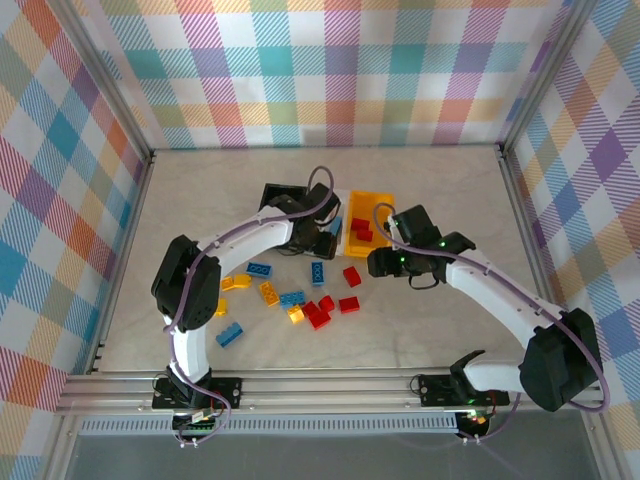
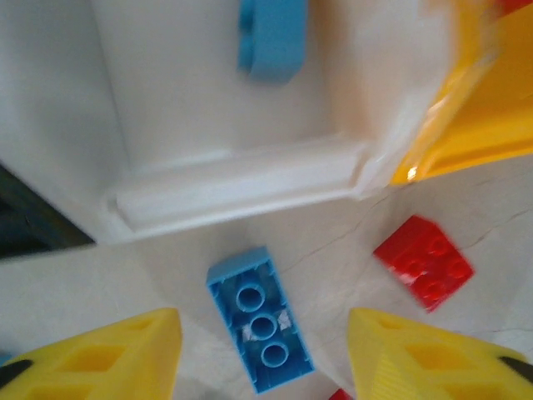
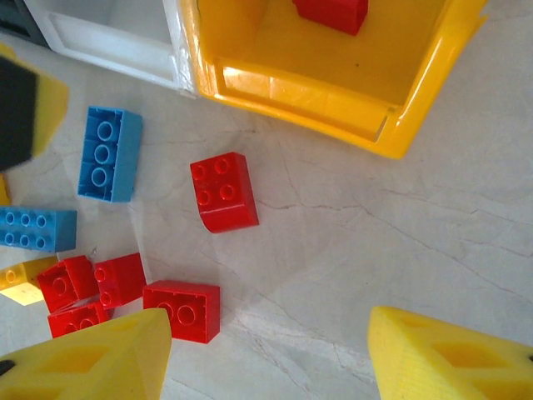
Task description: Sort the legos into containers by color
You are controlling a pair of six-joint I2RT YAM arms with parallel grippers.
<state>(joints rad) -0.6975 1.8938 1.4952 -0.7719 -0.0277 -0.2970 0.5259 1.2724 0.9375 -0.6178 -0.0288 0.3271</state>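
While the left gripper (image 2: 264, 337) hangs parted, empty, 1 blue brick (image 2: 260, 321) lies below between its fingers (image 2: 108, 358), long axis across their closing line; right gripper (image 3: 271, 333) gapes empty.

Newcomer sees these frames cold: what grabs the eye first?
The bright yellow-orange bin at mid-table, with red bricks in it and the left arm and right arm arching in toward the bins. Next come the loose legos in red, blue and yellow, scattered on the table just in front of the bins. In the left wrist view, a blue brick appears to lie inside the white bin.
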